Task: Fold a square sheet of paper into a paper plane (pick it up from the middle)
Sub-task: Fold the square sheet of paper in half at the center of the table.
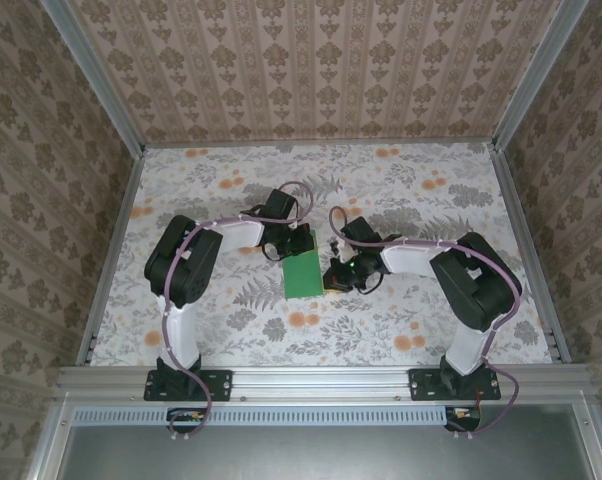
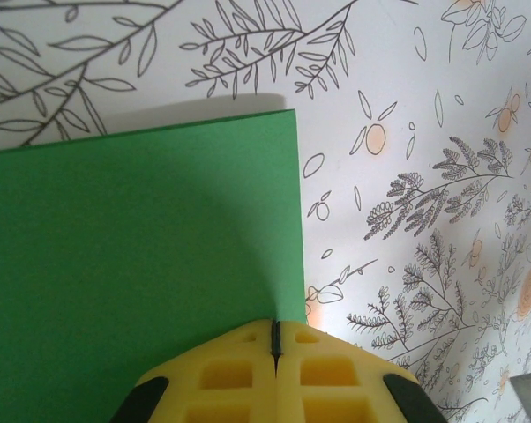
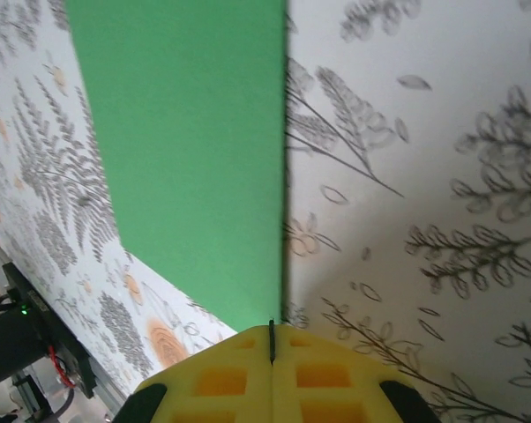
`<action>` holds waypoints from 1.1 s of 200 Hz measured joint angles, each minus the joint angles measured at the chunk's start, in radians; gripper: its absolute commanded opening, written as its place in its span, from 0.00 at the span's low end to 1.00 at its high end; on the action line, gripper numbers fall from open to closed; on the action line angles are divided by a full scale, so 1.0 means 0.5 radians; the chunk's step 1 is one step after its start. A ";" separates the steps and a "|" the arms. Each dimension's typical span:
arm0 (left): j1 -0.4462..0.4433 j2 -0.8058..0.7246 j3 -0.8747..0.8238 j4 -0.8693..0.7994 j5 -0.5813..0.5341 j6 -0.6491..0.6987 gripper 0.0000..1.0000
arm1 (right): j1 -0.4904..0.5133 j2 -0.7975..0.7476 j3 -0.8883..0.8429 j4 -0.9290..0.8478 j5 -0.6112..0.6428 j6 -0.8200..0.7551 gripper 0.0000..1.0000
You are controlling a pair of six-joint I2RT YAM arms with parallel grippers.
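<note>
The floral-patterned table (image 1: 431,320) carries the whole scene, with the two black-and-white arms bent inward so that they meet near its middle. Between them is the square sheet of bright green paper (image 1: 303,278), roughly at the centre of the table.

In the left wrist view the sheet (image 2: 133,264) shows as one plain flat face with a sharp corner and a soft shadow beyond its far edge. I cannot tell whether it lies flat on the table or is slightly raised. In the right wrist view the sheet (image 3: 195,150) is equally smooth.

The left gripper (image 2: 276,328) has its yellow fingers pressed together, their tips at one straight edge of the sheet. The right gripper (image 3: 272,330) is pressed together in the same way at an edge of the sheet. Whether either one nips that edge or only bears down beside it cannot be told.

By my reading the task is at an early stage. No pointed nose, centre crease or wings appear, so no paper plane exists yet. From above the sheet looks much taller than wide, which could mean a first fold, but no crease can be made out. Nearly all the folding seems left to do.
</note>
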 measured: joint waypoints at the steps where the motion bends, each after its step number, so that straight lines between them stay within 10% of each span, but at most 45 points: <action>1: 0.000 0.000 0.000 0.000 0.000 0.000 0.00 | 0.000 0.001 0.003 0.000 0.000 0.000 0.00; 154: 0.000 0.028 0.059 -0.029 0.020 0.025 0.00 | 0.015 -0.104 -0.203 0.060 0.008 0.022 0.00; 190: 0.002 -0.018 0.085 -0.076 -0.004 0.037 0.18 | -0.012 -0.179 -0.112 0.043 0.022 0.021 0.00; 220: 0.008 -0.257 0.018 -0.082 -0.074 0.000 0.09 | -0.072 -0.062 0.175 0.087 0.041 0.024 0.00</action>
